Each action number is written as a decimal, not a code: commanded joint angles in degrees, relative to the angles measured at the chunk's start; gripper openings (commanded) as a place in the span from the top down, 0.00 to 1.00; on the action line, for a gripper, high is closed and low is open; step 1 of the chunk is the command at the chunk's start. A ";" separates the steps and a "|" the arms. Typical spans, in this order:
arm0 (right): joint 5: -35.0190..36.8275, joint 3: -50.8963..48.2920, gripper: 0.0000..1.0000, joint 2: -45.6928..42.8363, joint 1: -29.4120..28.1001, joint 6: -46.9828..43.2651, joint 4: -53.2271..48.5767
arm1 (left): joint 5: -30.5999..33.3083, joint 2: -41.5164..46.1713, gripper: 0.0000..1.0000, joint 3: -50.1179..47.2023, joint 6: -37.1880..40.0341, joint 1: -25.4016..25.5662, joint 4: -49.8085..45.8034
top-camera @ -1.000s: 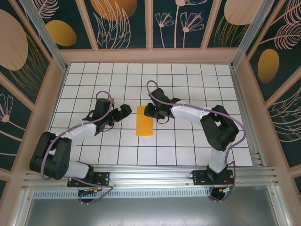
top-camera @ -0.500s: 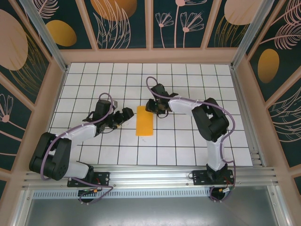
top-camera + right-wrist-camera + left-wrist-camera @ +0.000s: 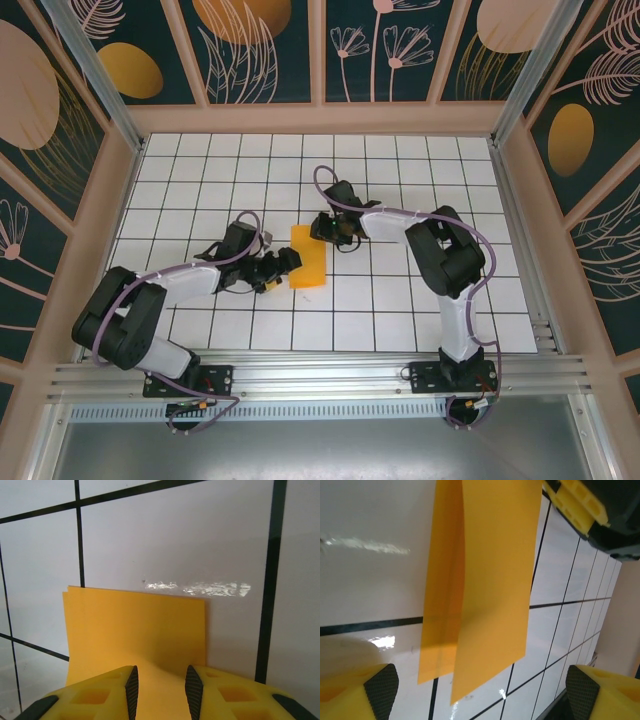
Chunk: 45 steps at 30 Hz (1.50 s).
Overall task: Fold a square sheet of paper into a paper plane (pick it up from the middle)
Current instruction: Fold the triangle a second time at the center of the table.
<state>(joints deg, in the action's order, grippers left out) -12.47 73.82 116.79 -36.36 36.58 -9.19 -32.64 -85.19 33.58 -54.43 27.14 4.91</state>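
Looking down from the overhead camera, I see the square sheet of paper (image 3: 308,257) lying on the white-tiled desk (image 3: 400,300). It is folded over into a narrow rectangle (two layers, one long edge set slightly off the other in the left wrist view).

The left hand (image 3: 281,266) sits against one long edge, by the end nearer the arm bases; from above I can't tell whether it touches the paper or is just beside it. Its fingers (image 3: 380,687) are spread wide. The end of the paper lies between them, and the sheet runs straight ahead of the hand, its upper layer raised off the lower one. Past the paper's far end, ahead and to that hand's right, I can see the yellow fingers of the other arm.

The right hand (image 3: 333,233) is at the opposite long edge, by the far end. Its fingers (image 3: 100,695) stand a little apart with a narrow gap between the pads. The paper reaches into that gap and spreads out ahead of the fingertips. Whether the tips press on the sheet I can't tell.
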 commanded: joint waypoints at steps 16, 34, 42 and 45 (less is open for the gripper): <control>0.16 -3.17 0.65 1.16 0.51 0.82 0.44 | -4.93 -1.94 0.38 -0.08 -4.96 0.42 6.69; -0.45 -3.74 0.69 1.72 0.60 0.86 0.58 | -9.16 -3.67 0.60 3.45 -9.48 0.46 18.11; -2.91 -4.43 0.69 0.28 0.72 0.86 1.75 | -8.14 -9.08 0.56 6.20 -8.37 0.55 19.79; -5.50 -5.12 0.69 -1.48 1.34 0.73 3.18 | -7.41 -10.53 0.55 6.68 -7.13 0.55 19.62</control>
<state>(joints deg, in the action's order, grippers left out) -15.53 71.11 116.18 -35.40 36.77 -4.64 -40.40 -94.39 38.72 -63.11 27.40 22.68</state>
